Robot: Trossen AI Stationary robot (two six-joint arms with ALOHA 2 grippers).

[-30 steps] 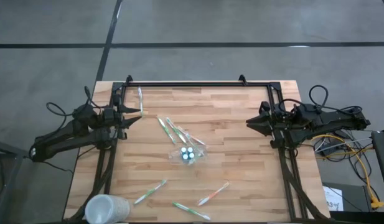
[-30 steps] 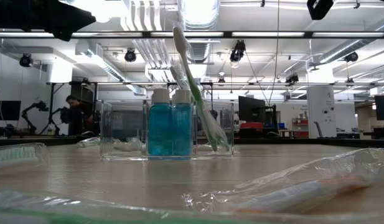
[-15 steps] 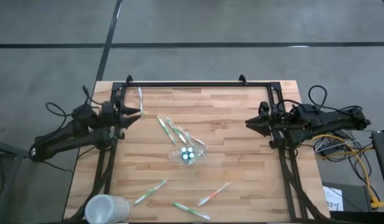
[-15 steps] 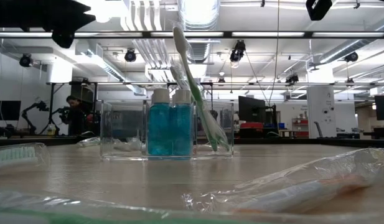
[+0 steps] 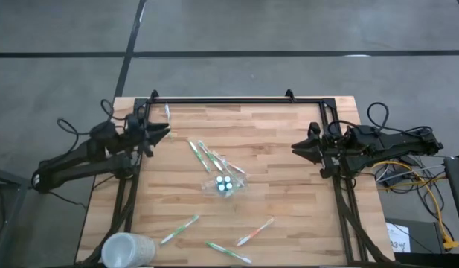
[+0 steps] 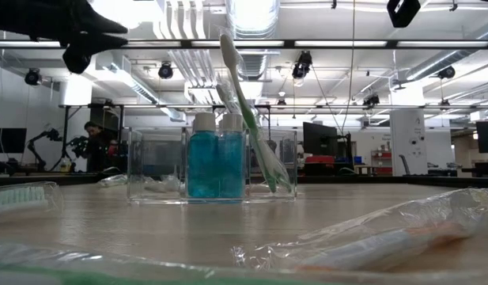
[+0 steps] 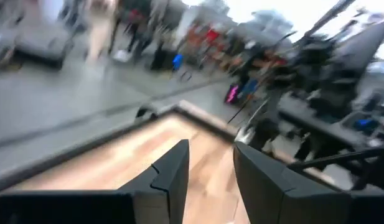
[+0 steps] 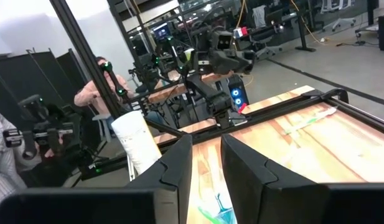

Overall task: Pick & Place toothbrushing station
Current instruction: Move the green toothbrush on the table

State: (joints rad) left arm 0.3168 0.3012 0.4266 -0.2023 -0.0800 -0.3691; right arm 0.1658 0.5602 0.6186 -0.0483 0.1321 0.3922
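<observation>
The toothbrushing station [image 5: 226, 184] is a clear plastic holder standing on its base at the middle of the wooden table. In the low view the station [image 6: 160, 168] holds blue white-capped tubes [image 6: 217, 162] and a green-white toothbrush [image 6: 247, 111] that leans against its rim. My left gripper [image 5: 165, 133] hovers open at the table's left edge, pointing level toward the right. In its wrist view the left gripper [image 7: 210, 168] has nothing between the fingers. My right gripper [image 5: 293, 146] hovers at the right edge, pointing left. Its fingers show a narrow, empty gap in the right wrist view [image 8: 206, 168].
Wrapped toothbrushes lie on the table: beside the station [image 5: 202, 154], at the far left [image 5: 167, 113], and along the near edge [image 5: 179, 229], [image 5: 256, 231], [image 5: 229, 251]. A frosted white cup [image 5: 126, 251] stands at the near left corner. A black frame [image 5: 229, 101] borders the far edge.
My left gripper has rolled about the line along which it points and has moved a little toward the far edge, by the table's left edge. The station and the toothbrushes have kept their places.
</observation>
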